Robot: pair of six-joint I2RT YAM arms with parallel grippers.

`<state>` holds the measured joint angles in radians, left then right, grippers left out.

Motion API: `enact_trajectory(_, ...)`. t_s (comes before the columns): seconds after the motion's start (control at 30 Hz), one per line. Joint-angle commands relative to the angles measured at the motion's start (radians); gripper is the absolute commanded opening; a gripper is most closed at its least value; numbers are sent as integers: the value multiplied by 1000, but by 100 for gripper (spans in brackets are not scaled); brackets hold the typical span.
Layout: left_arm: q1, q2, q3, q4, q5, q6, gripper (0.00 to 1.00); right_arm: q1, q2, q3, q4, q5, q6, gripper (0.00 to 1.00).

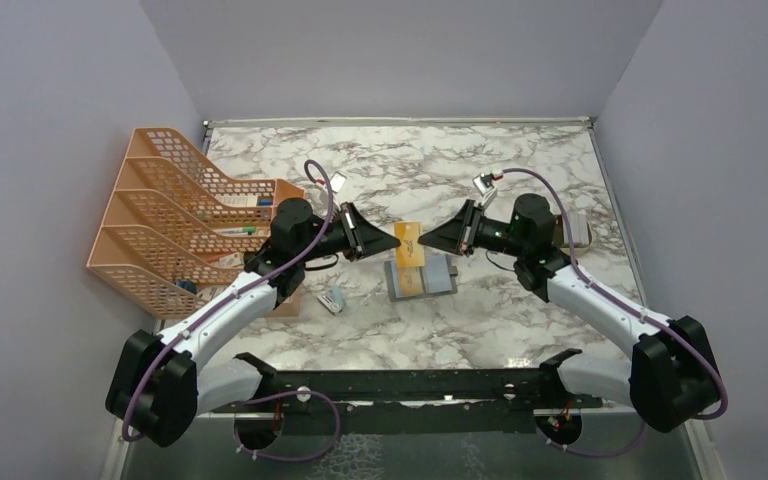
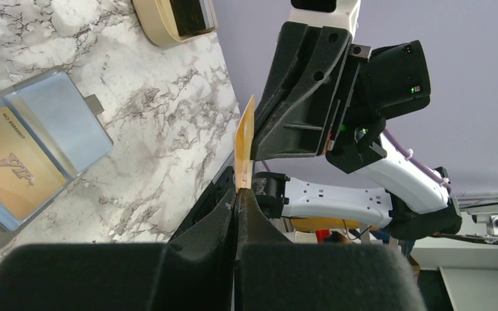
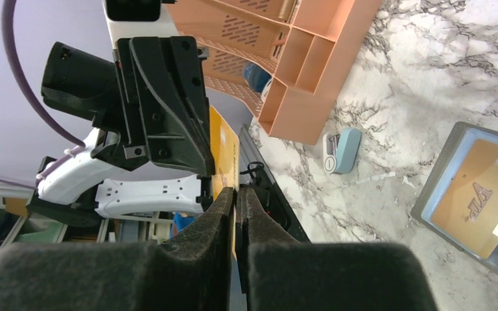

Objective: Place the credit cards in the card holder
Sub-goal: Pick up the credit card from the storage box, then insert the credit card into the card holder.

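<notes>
A tan-gold credit card (image 1: 409, 243) is held about flat in the air above the card holder, between my grippers. My left gripper (image 1: 397, 243) is shut on its left edge and my right gripper (image 1: 422, 240) is opening at its right edge. The card shows edge-on in the left wrist view (image 2: 245, 139) and slanted in the right wrist view (image 3: 224, 152). The card holder (image 1: 441, 275) lies open on the table below, light blue inside, with another tan-gold card (image 1: 409, 283) in it. The holder also shows in the left wrist view (image 2: 65, 110) and the right wrist view (image 3: 455, 161).
An orange mesh file rack (image 1: 175, 215) stands at the left. A small blue-and-white object (image 1: 332, 299) lies near it. A shallow tan tray (image 2: 175, 23) sits behind the right arm. Purple walls close in the table on three sides.
</notes>
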<state>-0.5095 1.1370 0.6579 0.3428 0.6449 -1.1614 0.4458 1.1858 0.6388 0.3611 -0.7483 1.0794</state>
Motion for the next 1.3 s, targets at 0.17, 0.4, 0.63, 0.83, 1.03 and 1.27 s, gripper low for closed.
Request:
enact_trajectory(0.17,-8,-21,-47,44,-19,42,0,14,-5,21,-197,122,-141,36)
enact_trajectory(0.4,-7,27,-75,-52,-51,136,0,14,-23,63,-425,334,-322,52)
enact_trajectory(0.63,-8,117,-60,-139,-85,207,0,14,97,109,-542,466,-500,52)
enact_trajectory(0.83,-8,190,-66,-116,-76,213,0,14,217,177,-612,610,-610,53)
enact_trajectory(1.03,-10,258,-48,-104,-56,234,0,14,320,219,-629,648,-670,53)
enact_trajectory(1.27,-18,358,6,-93,-18,245,0,14,427,226,-611,584,-698,46)
